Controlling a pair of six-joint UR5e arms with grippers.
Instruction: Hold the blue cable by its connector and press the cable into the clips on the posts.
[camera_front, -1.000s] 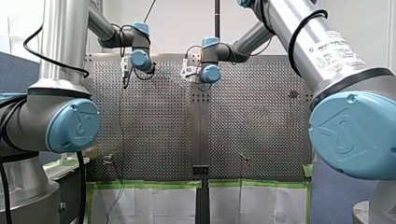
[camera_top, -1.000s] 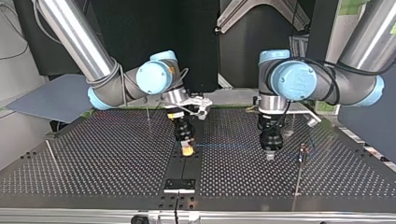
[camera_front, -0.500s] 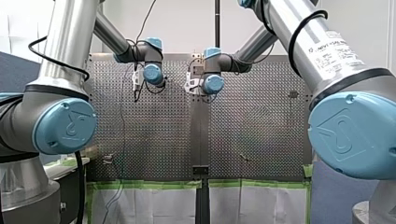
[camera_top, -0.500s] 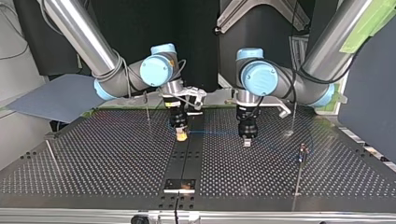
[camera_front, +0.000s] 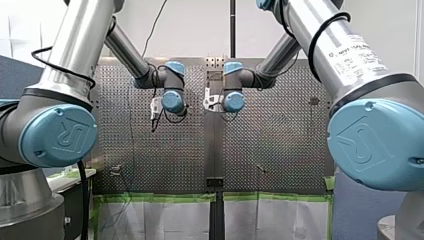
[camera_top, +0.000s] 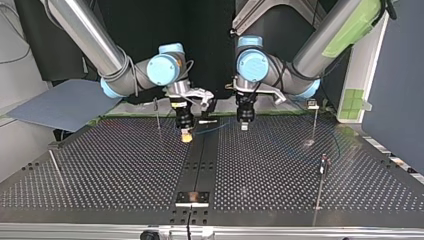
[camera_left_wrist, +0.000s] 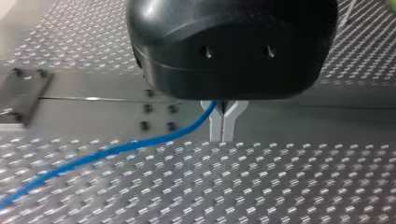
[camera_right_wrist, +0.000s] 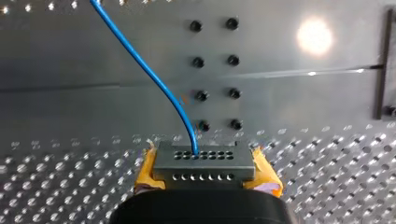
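my right arm's jaws pinch a flat grey connector (camera_right_wrist: 203, 161) with two rows of small holes between their yellow pads (camera_right_wrist: 145, 170). a thin blue cable (camera_right_wrist: 154, 77) leaves one hole of the connector and runs ahead over the perforated dark metal desk (camera_top: 100, 170). my left arm's jaws are pressed together on this cable, which comes out from between the two pale fingers (camera_left_wrist: 215, 126) and trails off to one side above the desk. in the top view both jaws hang near the desk edge where the arms come in, either side of its plain middle strip (camera_top: 200, 165), with the cable stretched between them. a thin upright post (camera_top: 315, 122) with a small clip (camera_top: 313, 104) on top stands well apart from the cable, at that view's right.
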